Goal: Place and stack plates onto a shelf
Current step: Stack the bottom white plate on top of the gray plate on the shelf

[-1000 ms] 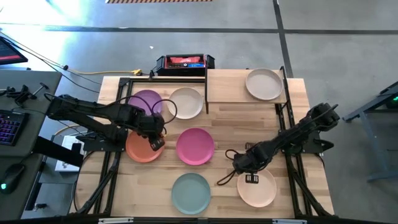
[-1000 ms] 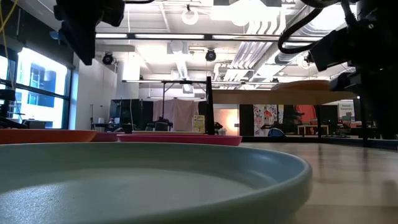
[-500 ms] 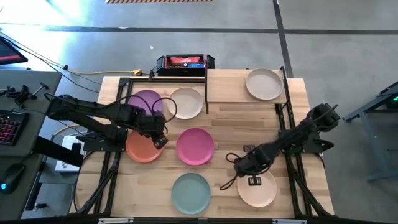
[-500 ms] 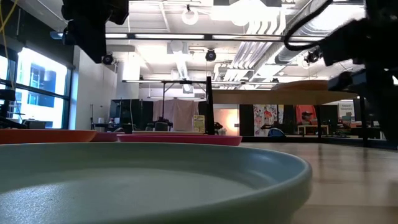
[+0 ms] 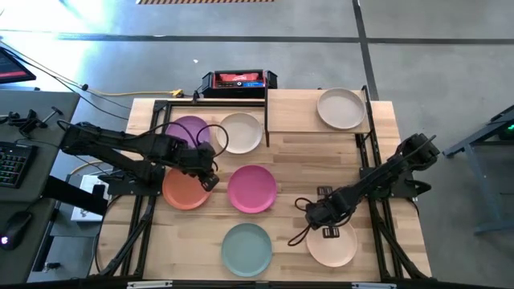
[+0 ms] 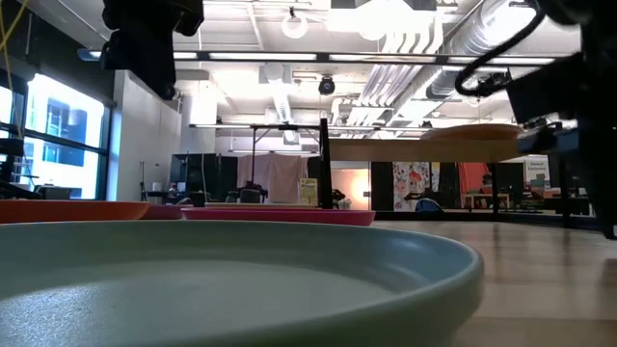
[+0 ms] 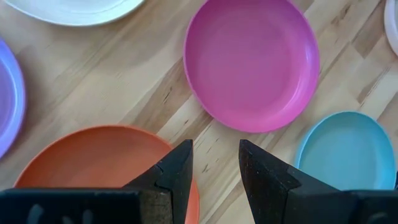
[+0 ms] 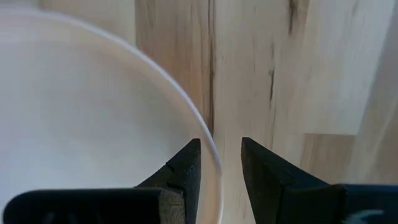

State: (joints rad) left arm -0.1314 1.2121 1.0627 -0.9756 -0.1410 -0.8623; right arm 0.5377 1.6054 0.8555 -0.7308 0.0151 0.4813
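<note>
On the slatted table lie the purple plate (image 5: 187,131), cream-white plate (image 5: 240,132), orange plate (image 5: 183,193), pink plate (image 5: 252,189), pale teal plate (image 5: 246,249) and peach plate (image 5: 333,245). The grey-beige plate (image 5: 340,108) rests on the shelf (image 5: 297,112). My left gripper (image 5: 211,183) (image 7: 216,158) is open and hovers above the orange plate's (image 7: 93,162) rim nearest the pink plate (image 7: 252,62). My right gripper (image 5: 324,231) (image 8: 221,162) is open. Its fingers stand on either side of the peach plate's rim (image 8: 186,112), one over the plate and one over bare wood.
A red-and-black box (image 5: 238,80) sits beyond the table's far edge. Black frame bars run along both table sides. Loose cables hang by both wrists. Bare wood lies between the pink plate and the shelf. The teal plate (image 6: 241,280) fills the low view's foreground.
My right gripper has lowered slightly at the peach plate's far-left rim. My left gripper has shifted slightly right, toward the pink plate. No plate has moved.
</note>
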